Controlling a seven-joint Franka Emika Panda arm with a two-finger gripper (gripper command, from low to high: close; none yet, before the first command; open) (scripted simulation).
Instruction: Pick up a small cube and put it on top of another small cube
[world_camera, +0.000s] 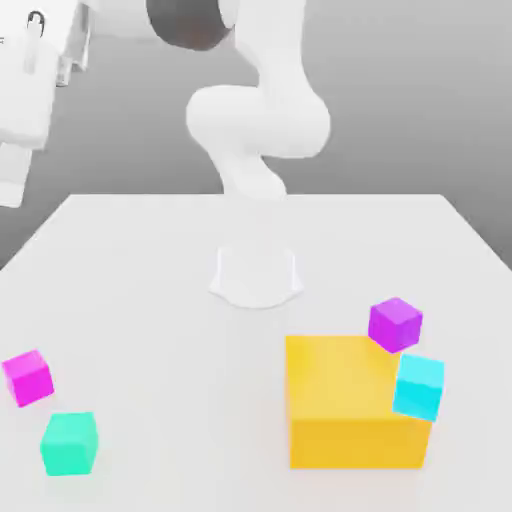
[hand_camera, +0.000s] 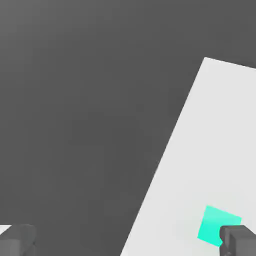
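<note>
1. Landmark: teal-green cube (world_camera: 69, 444). Magenta cube (world_camera: 28, 378), the pick, sits near it, not touching, a bit toward the exterior view's left and on the arm-base (world_camera: 256, 275) side.
2. Gripper (hand_camera: 128, 241) is open, nothing between the fingers. In the exterior view it's high up, on the same side as the teal-green cube.
3. Key relation: pick is well below the gripper. Hand view looks mostly past the surface (hand_camera: 200, 150) edge, so I'd shift inward over the surface, then descend. Exact sideways offset: can't tell.
4. No long axis on a cube. Pick is turned relative to the teal-green cube, so the wrist probably needs to match its faces.
5. Yellow block (world_camera: 355, 442) is well off to the exterior view's right of the teal-green cube. Violet cube (world_camera: 395, 325) and cyan cube (world_camera: 419, 387) overlap its outline; can't tell if they rest on it.
6. All flat-sided, plain, matte-looking; material unclear. Surface smooth, pale.
7. Risk: clipping the teal-green cube going down. Stack target isn't specified; it's the nearest candidate.
</note>
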